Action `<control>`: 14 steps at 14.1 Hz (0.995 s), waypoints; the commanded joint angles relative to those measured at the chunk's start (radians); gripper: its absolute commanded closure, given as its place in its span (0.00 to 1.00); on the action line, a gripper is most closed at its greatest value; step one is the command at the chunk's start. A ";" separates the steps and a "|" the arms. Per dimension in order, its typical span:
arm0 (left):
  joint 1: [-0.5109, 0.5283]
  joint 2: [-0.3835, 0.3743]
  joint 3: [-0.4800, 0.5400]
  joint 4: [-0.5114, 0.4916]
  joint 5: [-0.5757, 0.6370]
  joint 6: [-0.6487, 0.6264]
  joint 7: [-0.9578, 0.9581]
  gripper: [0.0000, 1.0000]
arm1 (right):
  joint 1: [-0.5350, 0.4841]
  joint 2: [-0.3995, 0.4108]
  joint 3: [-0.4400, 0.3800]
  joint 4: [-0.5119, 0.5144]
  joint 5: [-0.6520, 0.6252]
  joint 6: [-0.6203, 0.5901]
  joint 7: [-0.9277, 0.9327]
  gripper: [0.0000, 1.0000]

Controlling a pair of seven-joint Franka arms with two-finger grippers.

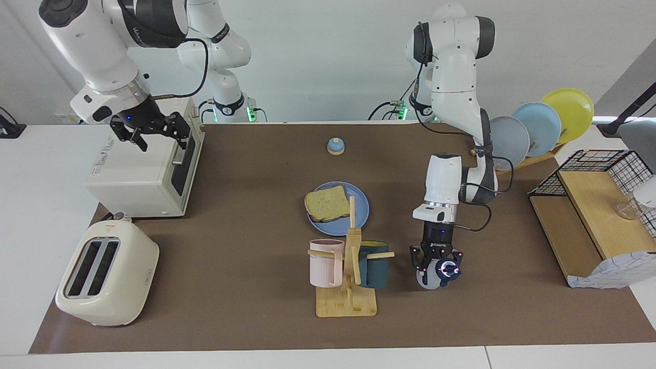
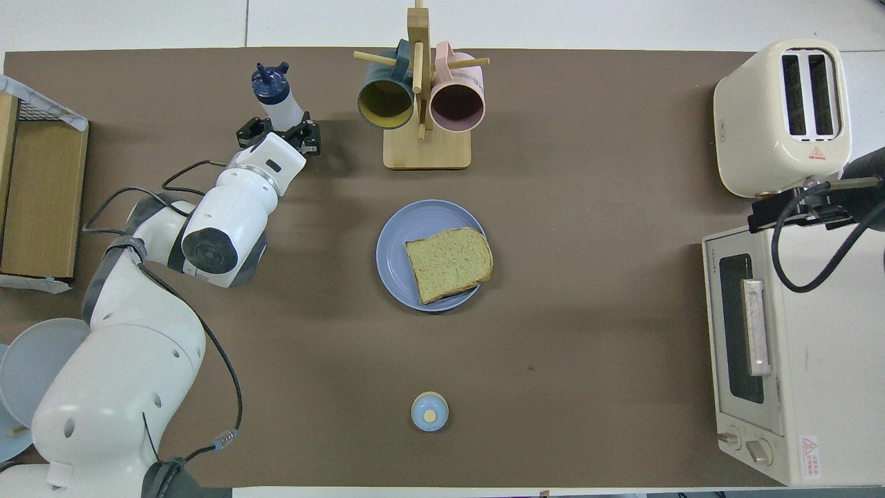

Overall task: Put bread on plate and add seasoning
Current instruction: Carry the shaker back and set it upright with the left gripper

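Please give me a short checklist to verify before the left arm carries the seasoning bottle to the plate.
1. Left gripper shut on the seasoning bottle: ok.
2. Bottle's cap on: ok.
3. Bottle lifted off the table: cannot tell.
4. Bread lying on the plate: ok.
5. Mug rack stands close beside the gripper, toward the plate: not ok, go around it.
6. Right gripper open, waiting over the toaster oven, away from the path: ok.

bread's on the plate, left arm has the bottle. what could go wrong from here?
1. The left claw is shut on the seasoning bottle, which leans; it could slip when lifted.
2. The mug rack stands beside the path from bottle to plate; a low carry could clip it.
3. The bread overhangs the rim.
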 commanded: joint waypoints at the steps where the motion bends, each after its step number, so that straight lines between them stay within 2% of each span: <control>1: -0.020 -0.013 0.020 -0.055 0.013 0.007 -0.001 0.26 | -0.011 -0.022 0.009 -0.025 0.000 0.011 0.012 0.00; 2: -0.020 -0.016 0.020 -0.064 0.013 0.005 -0.001 0.19 | -0.011 -0.022 0.009 -0.025 0.000 0.011 0.012 0.00; 10: -0.020 -0.034 0.019 -0.102 0.010 0.007 -0.001 0.14 | -0.011 -0.022 0.009 -0.025 0.000 0.011 0.012 0.00; 13: -0.020 -0.131 0.019 -0.198 0.010 0.007 0.000 0.12 | -0.011 -0.021 0.009 -0.025 0.000 0.011 0.012 0.00; 14: -0.021 -0.174 0.019 -0.243 0.010 0.007 0.002 0.09 | -0.011 -0.022 0.009 -0.025 0.000 0.011 0.012 0.00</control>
